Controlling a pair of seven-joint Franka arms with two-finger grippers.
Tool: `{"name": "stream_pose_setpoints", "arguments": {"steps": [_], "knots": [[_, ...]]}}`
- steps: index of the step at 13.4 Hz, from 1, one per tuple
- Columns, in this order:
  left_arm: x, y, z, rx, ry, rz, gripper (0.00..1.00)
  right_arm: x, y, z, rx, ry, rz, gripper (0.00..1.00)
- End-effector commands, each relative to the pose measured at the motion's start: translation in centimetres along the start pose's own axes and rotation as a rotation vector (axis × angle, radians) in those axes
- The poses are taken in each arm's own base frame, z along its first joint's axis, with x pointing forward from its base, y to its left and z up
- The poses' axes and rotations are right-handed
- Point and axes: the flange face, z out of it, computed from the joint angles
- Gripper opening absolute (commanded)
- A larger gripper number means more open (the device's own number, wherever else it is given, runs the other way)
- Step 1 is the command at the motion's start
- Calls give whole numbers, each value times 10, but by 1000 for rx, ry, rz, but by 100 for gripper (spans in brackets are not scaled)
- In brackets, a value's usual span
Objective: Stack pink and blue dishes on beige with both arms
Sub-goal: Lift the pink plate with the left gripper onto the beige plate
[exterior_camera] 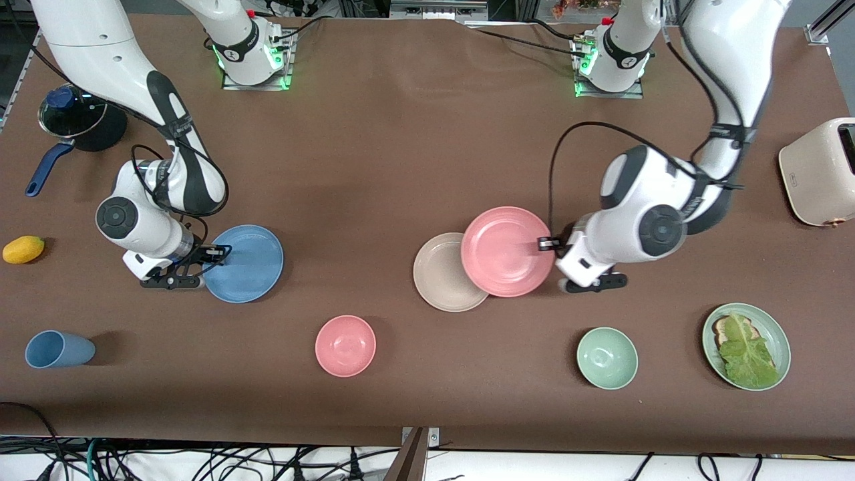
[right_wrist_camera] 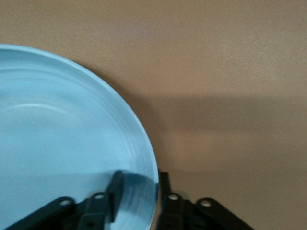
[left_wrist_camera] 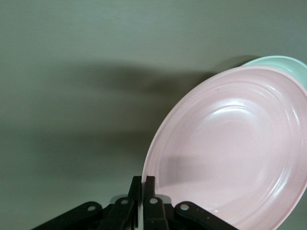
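Left gripper [exterior_camera: 549, 244] pinches the pink plate [exterior_camera: 505, 260] over the beige plate [exterior_camera: 442, 272]; right gripper [exterior_camera: 212, 254] straddles the blue plate's [exterior_camera: 246, 263] rim, not yet tight.

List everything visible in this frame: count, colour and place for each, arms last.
pink plate: 1, pink, held over the beige plate's edge
beige plate: 1, beige, mid-table, partly under the pink plate
blue plate: 1, blue, toward the right arm's end
pink bowl: 1, pink, nearer the camera than the blue plate
green bowl: 1, green, beside the green plate
green plate: 1, green, holds toast and lettuce
blue cup: 1, upright
lemon: 1, yellow
pot: 1, dark, blue handle
toaster: 1, cream
left gripper: shut on the pink plate's rim
right gripper: fingers astride the blue plate's rim
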Motion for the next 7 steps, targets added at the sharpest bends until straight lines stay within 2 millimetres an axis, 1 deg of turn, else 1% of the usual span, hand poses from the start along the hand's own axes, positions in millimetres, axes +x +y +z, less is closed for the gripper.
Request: {"name": "stream_pose_setpoints", "arguments": {"steps": [1, 3, 5, 6, 7], "knots": [[18, 38, 31, 45, 72, -55, 0, -8, 1, -10, 18, 13, -6, 20], [19, 52, 50, 57, 98, -70, 0, -8, 1, -10, 19, 12, -3, 10], [24, 65, 58, 3, 154, -126, 0, -8, 1, -10, 20, 12, -4, 2], [21, 73, 64, 5, 166, -127, 0, -7, 0, -12, 21, 13, -5, 0], [26, 72, 67, 4, 168, -141, 0, -6, 0, -16, 21, 16, -5, 0]]}}
